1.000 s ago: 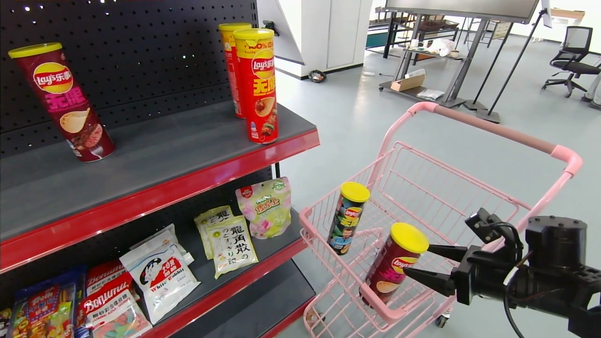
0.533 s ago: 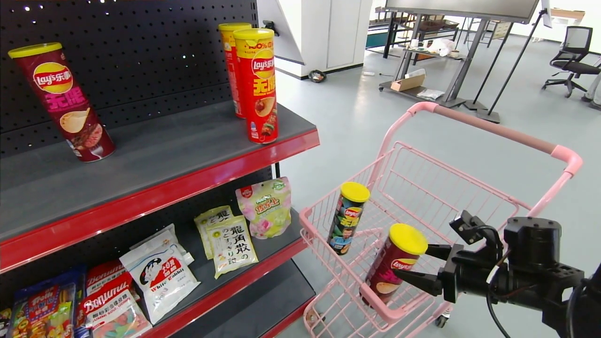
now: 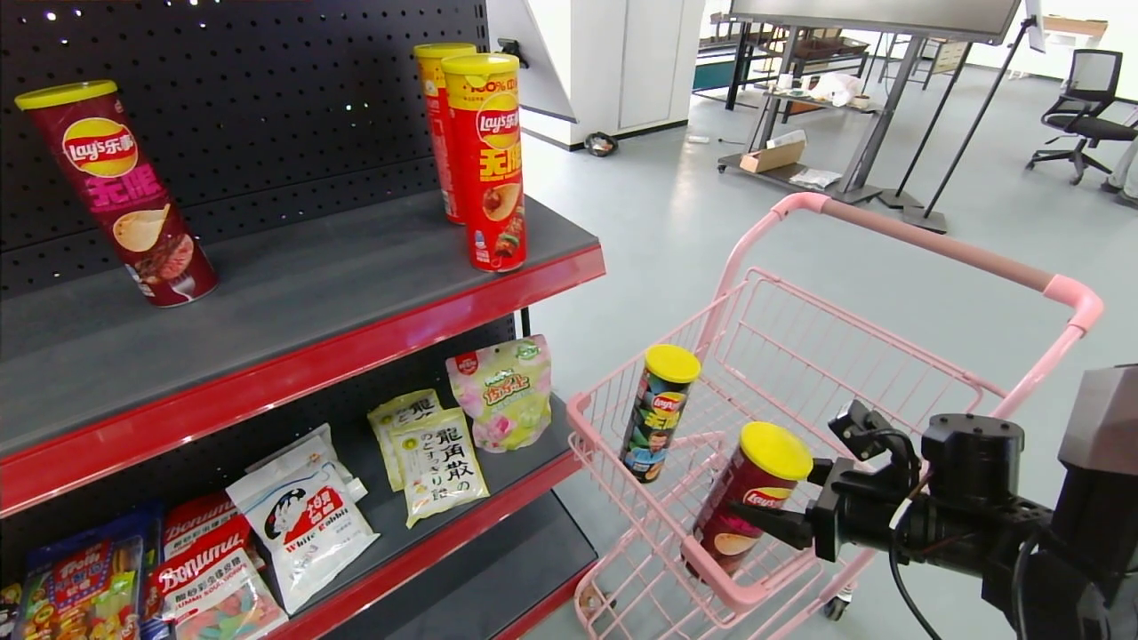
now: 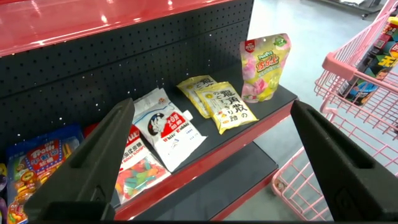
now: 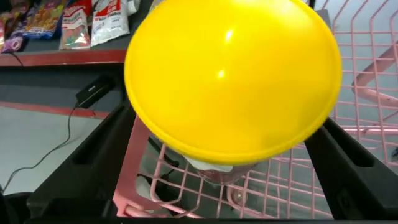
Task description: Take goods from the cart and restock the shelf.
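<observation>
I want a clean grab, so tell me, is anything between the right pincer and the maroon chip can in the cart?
Nothing visible. The right pincer is open with its fingers either side of the maroon can, just under the yellow lid. The black can stands apart, nearer the shelf.

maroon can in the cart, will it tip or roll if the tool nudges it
The maroon can is tall, narrow and leaning, so a nudge from the right tool probably tips it. Once down, its round body likely rolls.
</observation>
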Available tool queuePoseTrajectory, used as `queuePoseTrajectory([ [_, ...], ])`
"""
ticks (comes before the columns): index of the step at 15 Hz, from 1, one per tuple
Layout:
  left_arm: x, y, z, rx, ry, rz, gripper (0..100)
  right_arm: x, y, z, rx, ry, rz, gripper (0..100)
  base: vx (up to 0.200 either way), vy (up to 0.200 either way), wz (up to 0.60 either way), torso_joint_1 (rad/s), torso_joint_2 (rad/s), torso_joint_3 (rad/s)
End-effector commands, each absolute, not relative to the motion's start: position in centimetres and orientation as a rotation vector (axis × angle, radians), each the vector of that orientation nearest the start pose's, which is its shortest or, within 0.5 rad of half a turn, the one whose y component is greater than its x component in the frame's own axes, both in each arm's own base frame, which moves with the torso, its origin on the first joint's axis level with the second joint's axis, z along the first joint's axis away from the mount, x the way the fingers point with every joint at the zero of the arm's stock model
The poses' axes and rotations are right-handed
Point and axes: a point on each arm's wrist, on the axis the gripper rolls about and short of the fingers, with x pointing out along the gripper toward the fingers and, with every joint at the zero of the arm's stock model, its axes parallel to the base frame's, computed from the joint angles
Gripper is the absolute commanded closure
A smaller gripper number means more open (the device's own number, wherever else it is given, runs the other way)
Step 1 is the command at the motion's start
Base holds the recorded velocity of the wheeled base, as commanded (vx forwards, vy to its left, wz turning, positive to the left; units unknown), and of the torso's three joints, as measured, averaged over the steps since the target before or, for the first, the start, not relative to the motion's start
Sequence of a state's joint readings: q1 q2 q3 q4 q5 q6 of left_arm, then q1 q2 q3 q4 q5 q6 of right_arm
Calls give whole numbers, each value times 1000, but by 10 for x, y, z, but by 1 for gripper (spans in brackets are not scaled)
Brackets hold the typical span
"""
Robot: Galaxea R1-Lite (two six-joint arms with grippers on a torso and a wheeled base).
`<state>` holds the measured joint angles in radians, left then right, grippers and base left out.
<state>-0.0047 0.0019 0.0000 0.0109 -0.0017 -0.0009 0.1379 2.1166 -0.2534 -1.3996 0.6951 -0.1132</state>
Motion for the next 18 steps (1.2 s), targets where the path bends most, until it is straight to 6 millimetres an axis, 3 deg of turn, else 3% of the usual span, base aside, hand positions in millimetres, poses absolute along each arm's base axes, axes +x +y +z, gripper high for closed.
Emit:
queuePoseTrajectory([
  [1,-23,0,74,-2,12,-6,0,264,51,20,32,414,855,0,0,0,0,0,0,0],
  [7,-23,0,74,-2,12,-6,0,276,54,14,28,405,858,0,0,0,0,0,0,0],
  [8,-23,0,74,-2,12,-6,0,276,54,13,25,408,861,100,0,0,0,0,0,0],
  [13,-23,0,74,-2,12,-6,0,278,70,16,-7,344,884,100,0,0,0,0,0,0],
  [15,-23,0,74,-2,12,-6,0,279,78,30,-21,257,840,100,0,0,0,0,0,0],
  [18,-23,0,74,-2,12,-6,0,268,83,76,-20,138,731,100,0,0,0,0,0,0],
])
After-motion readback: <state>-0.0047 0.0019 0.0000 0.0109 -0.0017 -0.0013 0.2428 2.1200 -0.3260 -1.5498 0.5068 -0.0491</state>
